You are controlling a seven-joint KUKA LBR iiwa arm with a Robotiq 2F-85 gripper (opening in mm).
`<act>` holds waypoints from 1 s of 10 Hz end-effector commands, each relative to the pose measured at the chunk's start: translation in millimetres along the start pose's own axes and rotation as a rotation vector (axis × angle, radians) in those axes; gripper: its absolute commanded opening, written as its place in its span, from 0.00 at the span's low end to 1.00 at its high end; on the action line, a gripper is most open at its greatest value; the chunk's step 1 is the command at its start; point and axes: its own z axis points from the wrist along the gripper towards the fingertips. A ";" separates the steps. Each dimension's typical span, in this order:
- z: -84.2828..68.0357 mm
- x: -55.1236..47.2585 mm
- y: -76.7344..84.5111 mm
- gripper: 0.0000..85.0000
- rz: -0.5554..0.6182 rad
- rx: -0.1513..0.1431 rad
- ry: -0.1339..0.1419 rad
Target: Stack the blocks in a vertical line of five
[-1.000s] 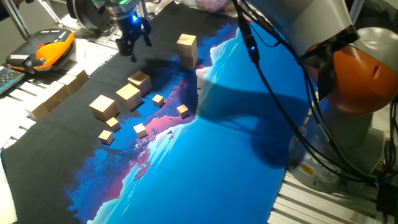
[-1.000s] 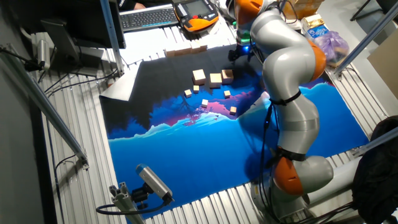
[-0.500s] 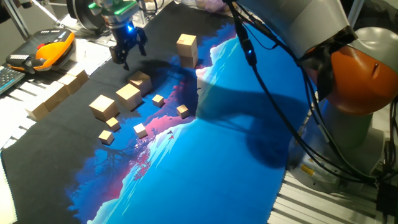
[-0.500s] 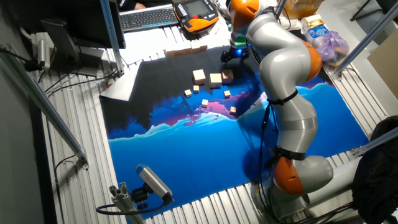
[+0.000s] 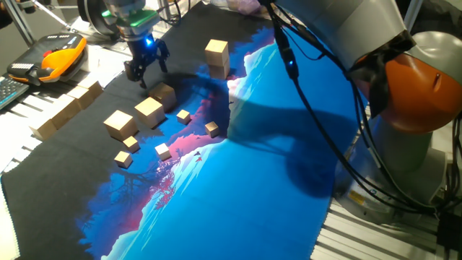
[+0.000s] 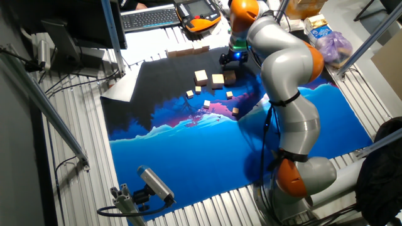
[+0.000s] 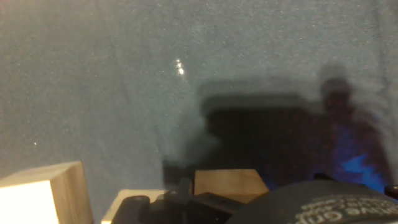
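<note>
Three light-tan wooden blocks lie in a row on the dark part of the mat: one (image 5: 162, 94), a second (image 5: 149, 110) and a third (image 5: 119, 123). They also show in the other fixed view, the nearest to the gripper (image 6: 230, 75). A short stack of blocks (image 5: 216, 58), seemingly two high, stands further right. My gripper (image 5: 146, 72) is open and empty, just above and behind the nearest block; it also shows in the other fixed view (image 6: 230, 59). The hand view shows block tops at its lower edge, one on the left (image 7: 43, 193) and one in the middle (image 7: 227, 183).
Several tiny tan cubes (image 5: 183, 115) are scattered in front of the blocks. A row of wooden blocks lies at the mat's left edge. An orange pendant (image 5: 54, 58) and a keyboard (image 6: 147, 17) sit beyond the mat. The arm's cables (image 5: 317, 123) hang over the blue mat (image 5: 253, 180).
The gripper has moved left and down, away from the stack, to the far end of the row of three blocks. The blocks have not moved.
</note>
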 end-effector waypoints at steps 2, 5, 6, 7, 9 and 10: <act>6.1 2.8 3.5 1.00 0.011 -0.003 -0.007; 13.8 9.2 7.4 1.00 0.013 0.011 -0.021; 17.3 13.3 8.5 1.00 0.014 0.022 -0.030; 20.4 18.4 9.3 1.00 0.016 0.030 -0.033; 20.9 24.5 7.9 1.00 0.013 0.039 -0.032; 20.2 27.0 6.6 1.00 0.009 0.047 -0.029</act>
